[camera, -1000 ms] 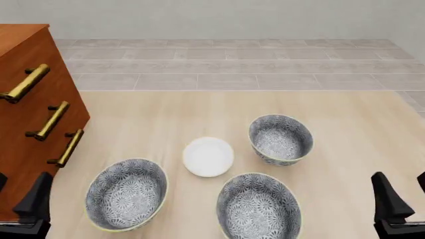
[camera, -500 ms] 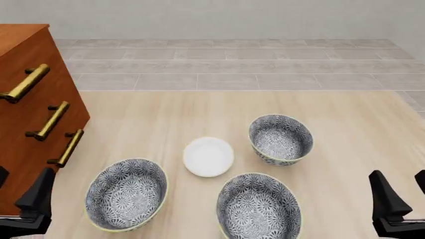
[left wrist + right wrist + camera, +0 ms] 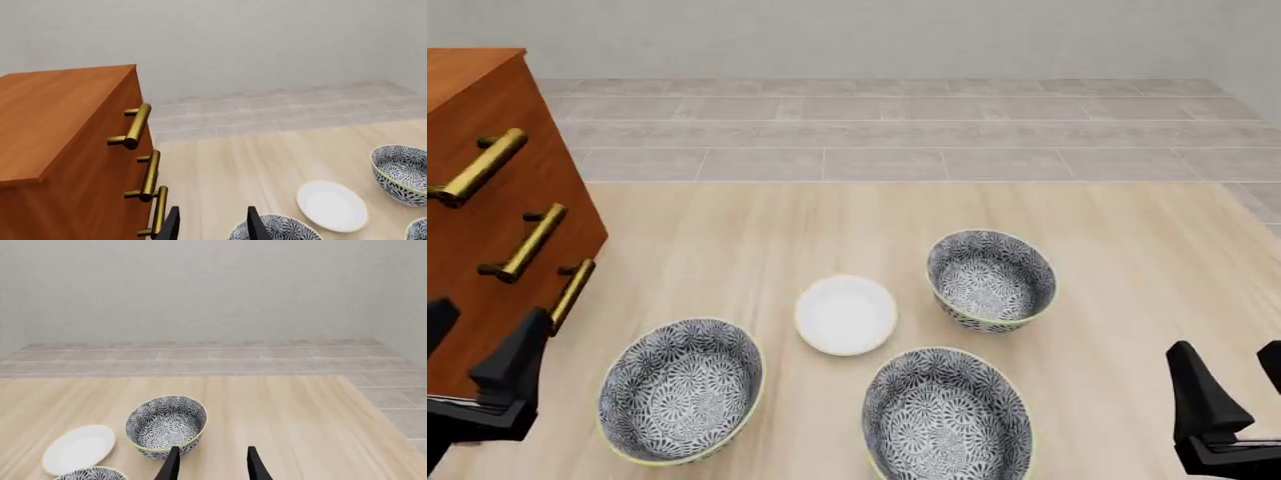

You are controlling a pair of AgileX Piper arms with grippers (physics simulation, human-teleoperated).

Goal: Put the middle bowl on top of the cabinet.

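The left bowl (image 3: 681,390), wide and deep with a grey-and-white floral pattern and a thin yellow-green rim, stands at the table's front left. Only its far rim (image 3: 275,225) shows in the left wrist view, just beyond the fingers. My left gripper (image 3: 487,325) is open and empty, to the left of that bowl and in front of the cabinet. The reddish-brown cabinet (image 3: 487,230) (image 3: 60,130) with brass bar handles rises at the left edge. At the front right, my right gripper (image 3: 1232,360) (image 3: 213,460) is open and empty, apart from every bowl.
A similar patterned bowl (image 3: 948,415) sits at the front centre. A smaller, darker patterned bowl (image 3: 992,280) (image 3: 165,426) stands behind it to the right. A small plain white dish (image 3: 845,315) (image 3: 331,205) lies between the bowls. Grey tiled floor lies beyond the table's far edge.
My left gripper has risen and moved forward along the cabinet's front, a little toward the left bowl. The right gripper and all the bowls have stayed put.
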